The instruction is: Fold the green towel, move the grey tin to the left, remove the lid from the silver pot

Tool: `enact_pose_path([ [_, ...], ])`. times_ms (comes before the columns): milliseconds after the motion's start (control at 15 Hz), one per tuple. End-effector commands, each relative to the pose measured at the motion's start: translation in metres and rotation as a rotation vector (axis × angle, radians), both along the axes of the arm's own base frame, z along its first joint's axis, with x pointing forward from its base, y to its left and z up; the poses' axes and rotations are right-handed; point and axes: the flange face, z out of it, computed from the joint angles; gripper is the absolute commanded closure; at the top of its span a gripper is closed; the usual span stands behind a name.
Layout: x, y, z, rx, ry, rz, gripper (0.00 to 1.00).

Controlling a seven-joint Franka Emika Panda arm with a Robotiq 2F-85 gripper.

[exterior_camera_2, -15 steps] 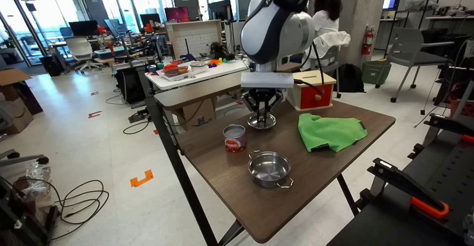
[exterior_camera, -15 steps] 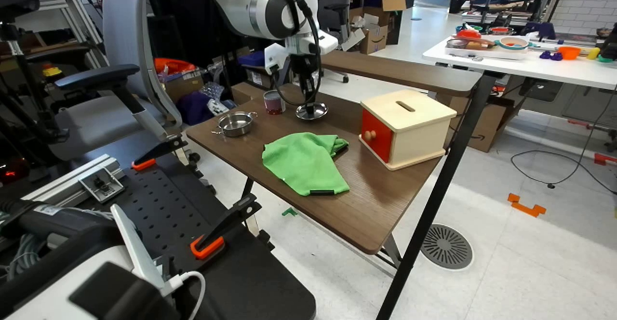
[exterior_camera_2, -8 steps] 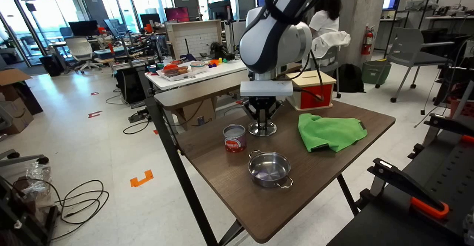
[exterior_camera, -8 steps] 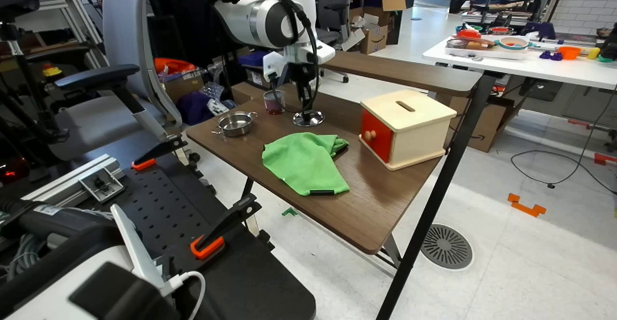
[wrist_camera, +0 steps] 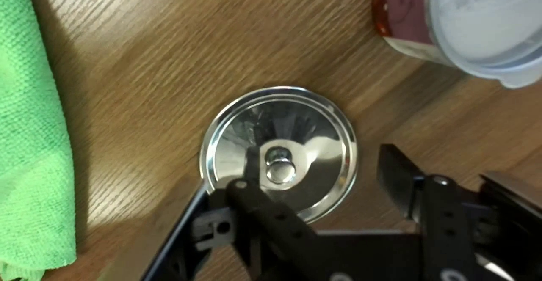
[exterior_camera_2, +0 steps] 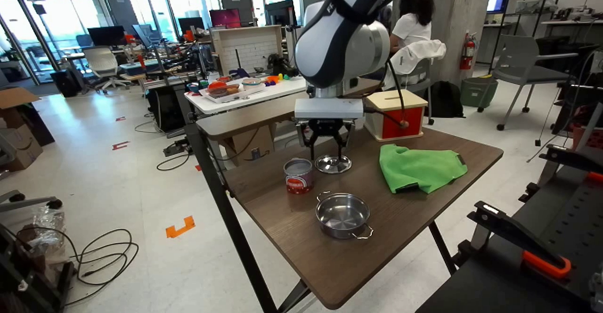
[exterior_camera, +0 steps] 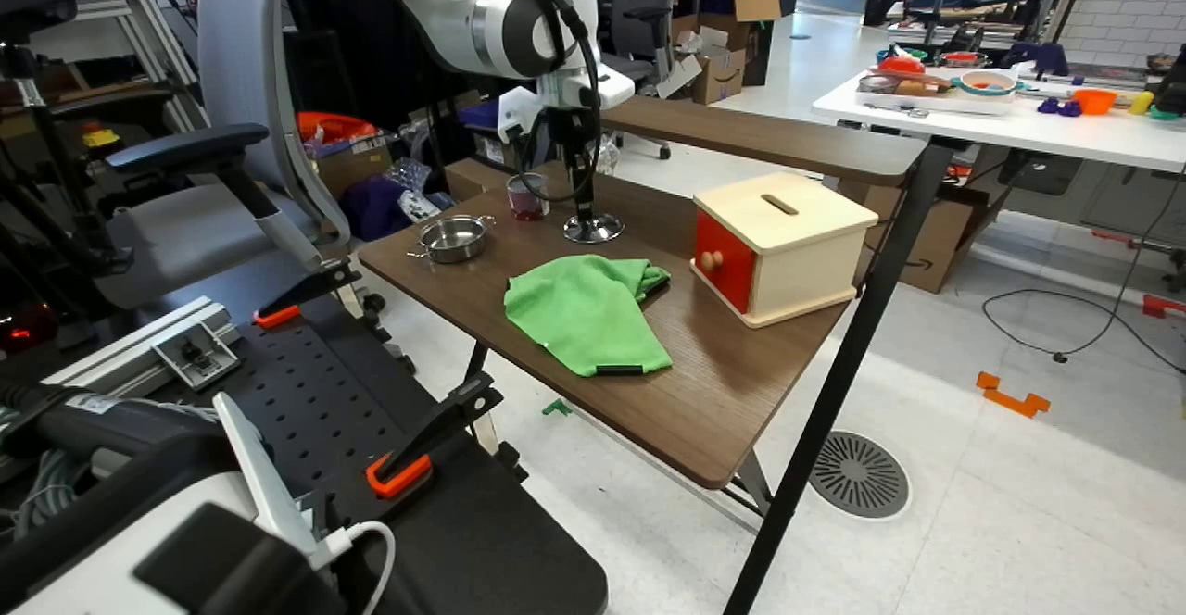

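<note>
The silver pot's lid (wrist_camera: 313, 116) lies knob-up on the brown table, apart from the pot. Just above it, my gripper (exterior_camera_2: 326, 158) stands open with nothing held. In the wrist view one finger overlaps the lid near its knob (wrist_camera: 281, 172); the other is beyond the rim. The silver pot (exterior_camera_2: 343, 215) sits uncovered, nearer the front of that exterior view. Beside the lid is the tin (exterior_camera_2: 298, 175), grey on top with a red and purple label. The green towel (exterior_camera: 593, 314) lies loosely layered, with an uneven outline and black tags.
A wooden box (exterior_camera: 783, 235) with a red door stands on the table past the towel. Behind runs a raised brown shelf (exterior_camera: 760, 138). A black perforated bench (exterior_camera: 315, 393) with orange-handled clamps is alongside. Loose cable loops hang from the arm.
The lid has come down onto the table, and my fingers have spread and let go of its knob. The gripper has shifted slightly towards the tin. Pot, tin and towel stayed put.
</note>
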Motion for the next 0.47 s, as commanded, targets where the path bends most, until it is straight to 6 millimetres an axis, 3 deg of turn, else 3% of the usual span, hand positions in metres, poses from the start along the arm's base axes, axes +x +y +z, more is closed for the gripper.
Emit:
enact_pose_path([
  [0, -0.014, 0.010, 0.056, 0.007, 0.047, -0.017, 0.00],
  [67, 0.000, 0.009, 0.022, 0.004, 0.009, -0.006, 0.14],
  [200, -0.003, 0.013, 0.046, 0.007, 0.021, -0.006, 0.00],
  [400, -0.008, 0.011, 0.054, 0.007, 0.029, -0.008, 0.00],
])
